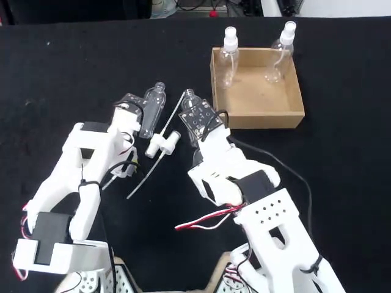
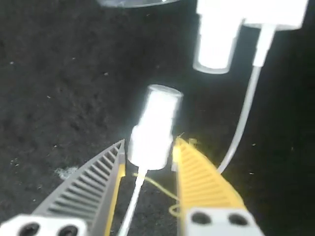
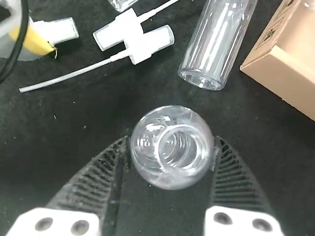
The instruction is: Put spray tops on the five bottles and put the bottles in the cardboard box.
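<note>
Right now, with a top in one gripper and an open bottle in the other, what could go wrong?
1. The spray top in the left gripper trails a long thin tube. It may miss the narrow neck of the bottle in the right gripper and bend.
2. A loose bottle lies on its side close by and could get knocked and roll.

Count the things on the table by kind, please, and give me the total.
Bottles with a spray top, standing in the box: 2
Bottles without a top: 3
Loose spray tops: 3
Cardboard box: 1
Total: 9
</note>
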Robot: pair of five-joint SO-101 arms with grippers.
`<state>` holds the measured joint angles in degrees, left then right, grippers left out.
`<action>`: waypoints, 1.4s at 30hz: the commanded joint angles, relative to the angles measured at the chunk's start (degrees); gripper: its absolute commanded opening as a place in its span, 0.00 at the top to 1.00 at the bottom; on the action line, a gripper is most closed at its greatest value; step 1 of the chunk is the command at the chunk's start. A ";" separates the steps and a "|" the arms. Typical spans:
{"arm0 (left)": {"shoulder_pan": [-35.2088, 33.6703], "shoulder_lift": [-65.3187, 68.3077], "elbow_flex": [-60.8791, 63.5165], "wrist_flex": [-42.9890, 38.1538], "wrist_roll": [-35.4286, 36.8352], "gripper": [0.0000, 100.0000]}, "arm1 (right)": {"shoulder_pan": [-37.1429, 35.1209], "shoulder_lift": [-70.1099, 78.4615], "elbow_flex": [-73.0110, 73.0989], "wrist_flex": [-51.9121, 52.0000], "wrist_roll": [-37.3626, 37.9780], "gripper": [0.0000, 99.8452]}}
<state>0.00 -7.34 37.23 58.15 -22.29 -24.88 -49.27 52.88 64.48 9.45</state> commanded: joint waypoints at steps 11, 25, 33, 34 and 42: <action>0.66 0.62 -4.88 1.14 -0.35 0.86 | -0.62 -1.98 -0.48 -1.49 0.09 0.82; 0.40 10.37 -10.68 1.58 0.00 0.86 | -0.62 -1.98 -0.48 -1.49 0.09 0.82; -2.07 -1.41 -10.07 7.82 0.09 0.87 | -0.62 -1.98 -0.40 -1.49 0.09 0.82; -2.86 -4.75 -10.07 9.23 0.09 0.87 | -0.62 -1.98 -0.40 -1.49 0.09 0.82; -8.13 -36.40 -9.45 11.96 10.46 0.87 | -1.14 -1.98 -0.48 -4.66 0.09 0.82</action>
<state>-6.42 -26.86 29.85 69.67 -18.68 -25.05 -49.27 52.88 63.08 9.36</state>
